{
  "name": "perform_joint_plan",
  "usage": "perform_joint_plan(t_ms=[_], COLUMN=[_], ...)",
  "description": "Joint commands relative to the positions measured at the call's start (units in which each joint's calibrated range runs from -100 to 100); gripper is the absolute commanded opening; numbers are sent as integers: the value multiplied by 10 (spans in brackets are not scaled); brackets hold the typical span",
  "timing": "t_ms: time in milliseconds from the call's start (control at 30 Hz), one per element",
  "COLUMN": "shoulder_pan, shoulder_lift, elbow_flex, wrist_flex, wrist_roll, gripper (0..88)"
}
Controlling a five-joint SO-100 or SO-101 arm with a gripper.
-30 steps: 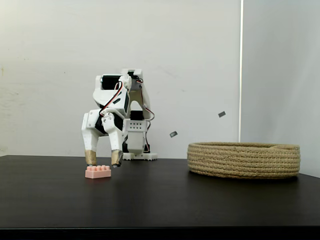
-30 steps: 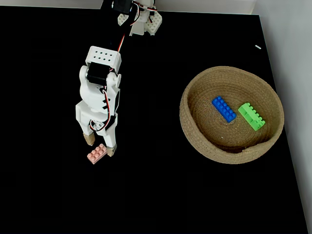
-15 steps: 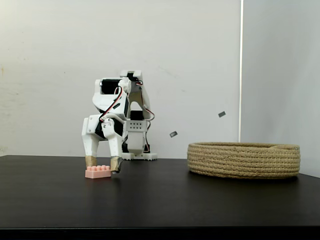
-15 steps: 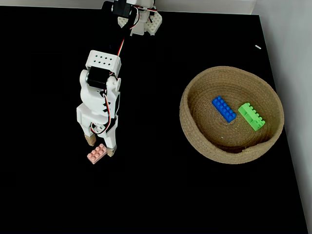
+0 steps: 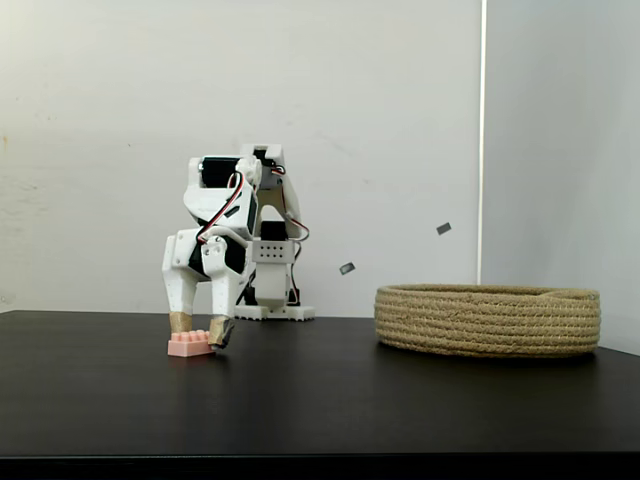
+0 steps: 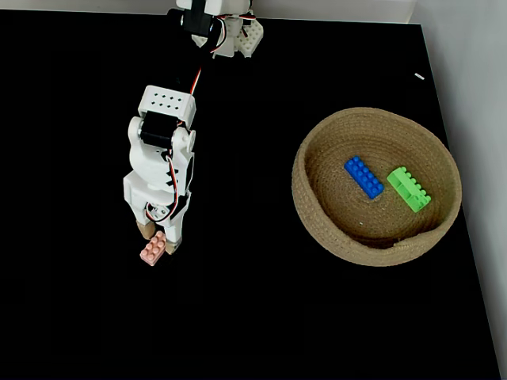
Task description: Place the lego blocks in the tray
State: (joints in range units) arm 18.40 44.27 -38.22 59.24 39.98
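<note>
Resting on the black table, the pale pink brick sits between the two tan-tipped fingers of the gripper; seen from above, one fingertip is at the brick's upper left edge and the other at its right end. From the side, the pink brick lies flat on the tabletop with its studs up, and the gripper comes down onto it from above, one finger behind its left part and the other angled against its right end. The jaws stand narrowed around the brick, close against its sides; whether they press it firmly cannot be told, and the brick is not lifted.

Well apart from the jaws, toward the right in both fixed views, is the tray, a round basket of coiled tan rope. From above, the blue brick and the green brick lie side by side on its floor, near each other but not touching, the blue one nearer the jaws. From the side, the tray shows its low ribbed wall, which hides its contents.

Above the jaws rises the white arm with red and black wires, and its base is at the table's far edge against a pale wall.
</note>
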Motion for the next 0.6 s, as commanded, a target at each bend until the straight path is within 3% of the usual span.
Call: perform_joint_plan(t_ms=[0,100,333,567], shoulder_pan=[-3,-5,-3,-25], shoulder_lift=[-13,-9,-58,-257], elbow_flex=[-48,-51,-10,89], wrist_flex=[3,3,10,74], wrist_roll=[-2,-3,5,18], gripper=[71,0,0,0])
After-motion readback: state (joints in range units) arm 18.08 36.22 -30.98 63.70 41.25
